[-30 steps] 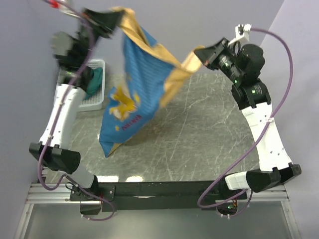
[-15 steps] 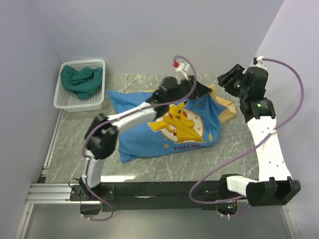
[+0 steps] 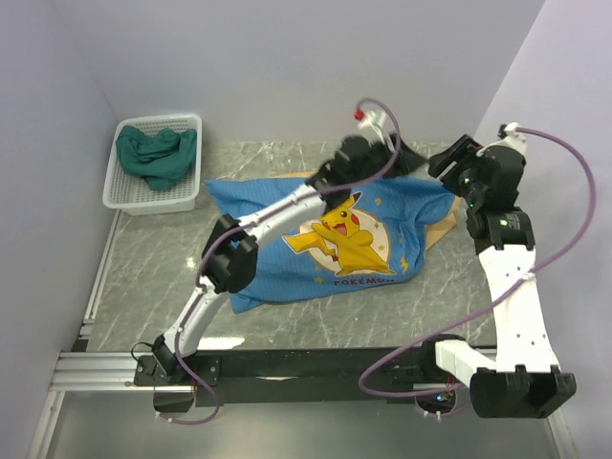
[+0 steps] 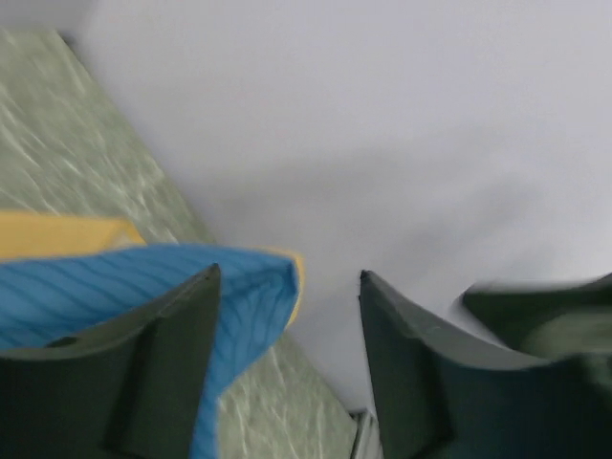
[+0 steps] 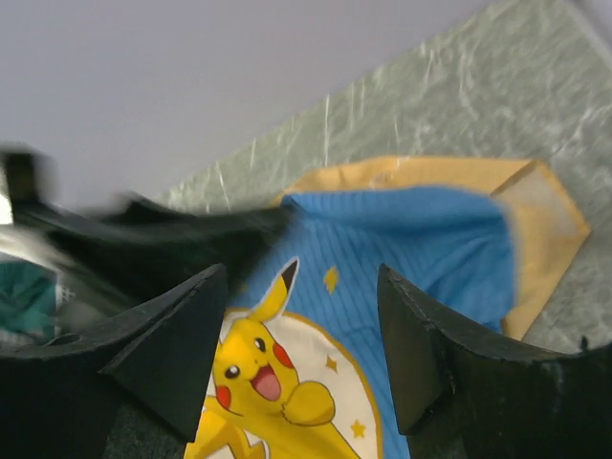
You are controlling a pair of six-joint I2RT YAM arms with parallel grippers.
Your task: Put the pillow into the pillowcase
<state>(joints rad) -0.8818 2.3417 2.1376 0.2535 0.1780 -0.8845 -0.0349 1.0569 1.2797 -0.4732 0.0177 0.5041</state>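
Your left gripper [image 4: 289, 287] and right gripper [image 5: 301, 277] are hanging spread, empty; the Pikachu pillowcase [image 3: 287, 273] is lying below. Be pinching only its hem.

Pillowcase [image 3: 330, 244]: blue stripes, yellow cartoon print (mustard lining).

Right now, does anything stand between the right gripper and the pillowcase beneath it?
Nothing visible does. The right gripper is open above the pillowcase, near its yellow-edged end, with only air between. The left arm shows blurred off to one side.
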